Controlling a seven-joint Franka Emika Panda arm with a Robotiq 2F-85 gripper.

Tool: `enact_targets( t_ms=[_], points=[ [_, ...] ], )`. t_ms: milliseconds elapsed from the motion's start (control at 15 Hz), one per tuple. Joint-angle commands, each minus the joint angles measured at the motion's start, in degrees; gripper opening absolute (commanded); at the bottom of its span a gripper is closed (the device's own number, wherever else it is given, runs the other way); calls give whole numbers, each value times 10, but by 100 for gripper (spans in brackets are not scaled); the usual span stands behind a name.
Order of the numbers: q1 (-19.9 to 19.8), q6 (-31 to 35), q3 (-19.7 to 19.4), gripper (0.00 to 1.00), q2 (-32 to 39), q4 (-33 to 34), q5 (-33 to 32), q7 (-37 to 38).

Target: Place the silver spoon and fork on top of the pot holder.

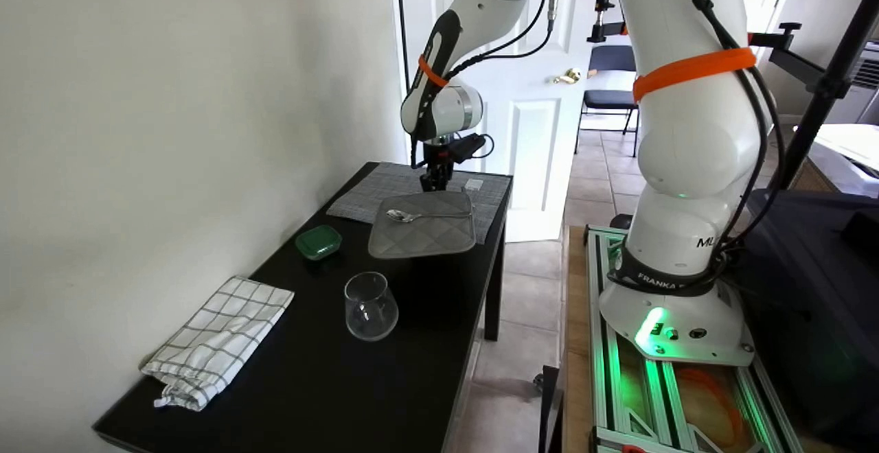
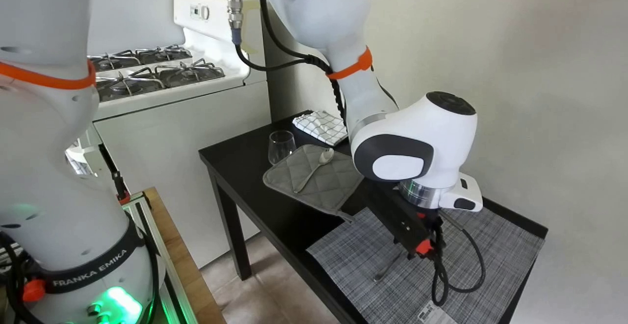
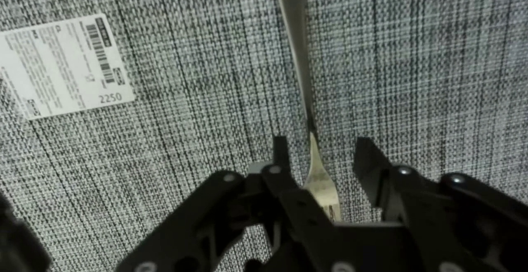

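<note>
The silver spoon lies on the grey quilted pot holder. In an exterior view the spoon rests slantwise across the pot holder. The silver fork lies on a woven grey placemat in the wrist view, its handle toward the top and its tines low between my fingers. Part of the fork shows in an exterior view under the gripper. My gripper is open, one finger on each side of the fork's neck, with gaps on both sides. The tine ends are hidden by the gripper body.
The woven placemat covers one table end and bears a white label. A clear glass, a green container and a checkered towel stand on the black table. A wall runs along its long side.
</note>
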Motion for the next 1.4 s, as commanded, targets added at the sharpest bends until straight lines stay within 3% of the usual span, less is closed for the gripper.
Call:
enact_targets(
  t_ms=[0, 67, 133, 267, 733, 800, 933, 1000, 1333],
  points=[
    [-12, -6, 11, 13, 13, 13, -1, 1],
    [-13, -6, 11, 9, 14, 14, -2, 1],
    [-13, -7, 11, 40, 14, 15, -1, 1],
    [-14, -9, 11, 46, 15, 16, 0, 3],
    [-12, -6, 10, 96, 20, 17, -4, 6],
    [-12, -6, 9, 95, 20, 17, -4, 6],
    [-10, -4, 7, 66, 21, 18, -6, 9],
    [-10, -4, 6, 66, 21, 18, -7, 10],
    [-8, -3, 3, 28, 24, 19, -11, 14]
  ],
)
